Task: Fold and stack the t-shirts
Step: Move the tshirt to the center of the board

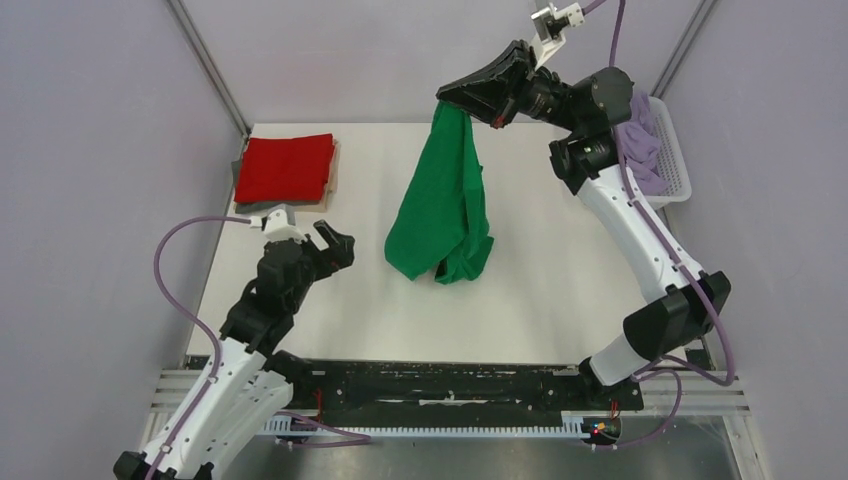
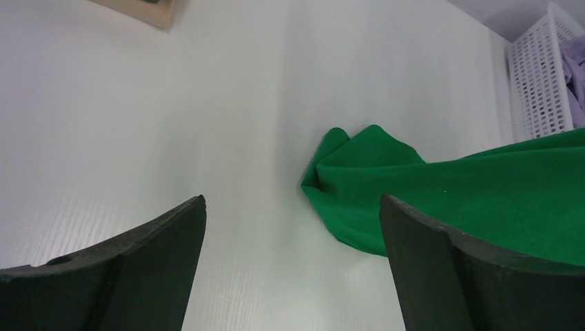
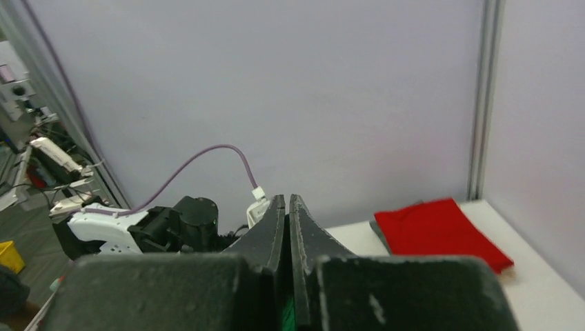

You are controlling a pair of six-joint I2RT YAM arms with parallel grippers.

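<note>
A bright green t-shirt hangs from my right gripper, which is shut on its top edge high above the table's far middle. Its lower end rests crumpled on the table. In the right wrist view the fingers are pressed together with a sliver of green cloth between them. My left gripper is open and empty, low over the table to the left of the green shirt. A folded red t-shirt lies on a folded grey/tan one at the far left. A lavender shirt fills the basket.
A white mesh basket stands at the far right edge of the table; it also shows in the left wrist view. Grey walls enclose the white table on three sides. The folded red shirt shows in the right wrist view.
</note>
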